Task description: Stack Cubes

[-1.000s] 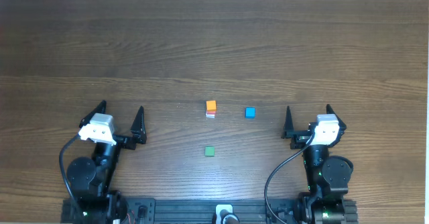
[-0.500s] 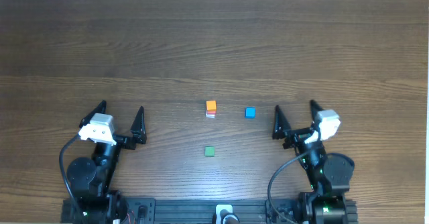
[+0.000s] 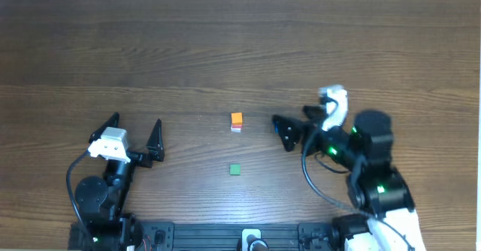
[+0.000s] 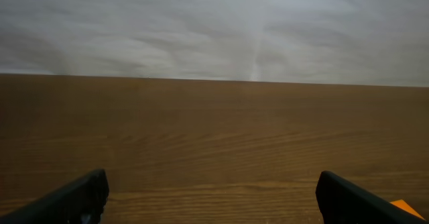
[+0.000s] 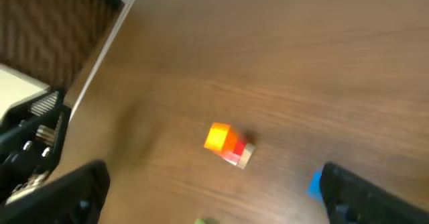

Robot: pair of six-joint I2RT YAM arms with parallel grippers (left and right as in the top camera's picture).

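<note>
I see a brown wooden table (image 3: 240, 40). The right gripper (image 3: 285, 133) hangs near the middle, fingers spread wide, close to the blue cube (image 5: 315, 184). The left gripper (image 3: 135, 122) sits at the left, fingers wide apart and empty. A small stack (image 3: 237, 122) stands centre: orange cube (image 5: 218, 136) over what looks like red. The green cube (image 3: 234, 170) lies apart, nearer the bases.

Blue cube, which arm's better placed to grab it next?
Right, probably. The right gripper is open with the blue cube just beside one finger in its wrist view. The left gripper, also open, sits far off on the left side.
</note>
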